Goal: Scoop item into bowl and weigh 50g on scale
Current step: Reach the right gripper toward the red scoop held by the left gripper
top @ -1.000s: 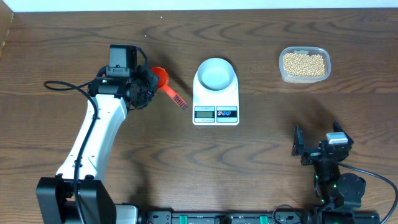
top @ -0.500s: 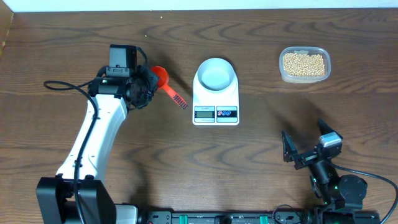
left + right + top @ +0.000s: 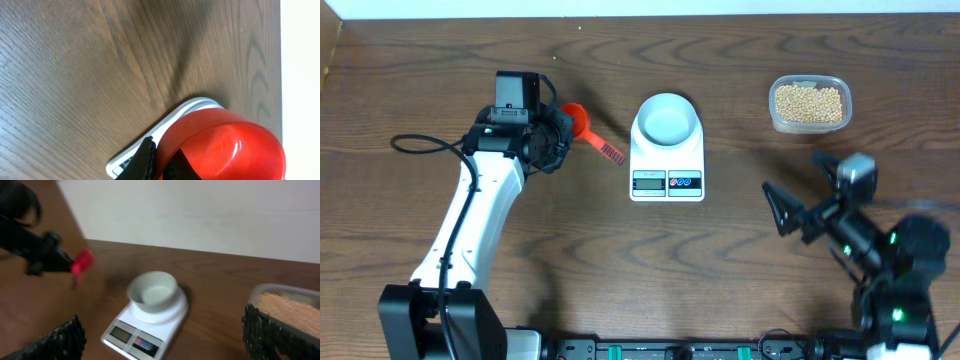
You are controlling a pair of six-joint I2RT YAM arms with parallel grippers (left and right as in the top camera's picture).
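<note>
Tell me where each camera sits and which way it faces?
Overhead: fixed above the brown wooden table, looking straight down; both arms show, with left pincer and right pincer.
Left wrist: on the left arm, looking past its black fingertips and the red plastic scoop at the tabletop.
Right wrist: on the right arm, looking slantwise across the table; its black fingers frame the edges.
Shared by overhead and right wrist: flat white scale carrying the pale round bowl, clear plastic tub of tan beans.
</note>
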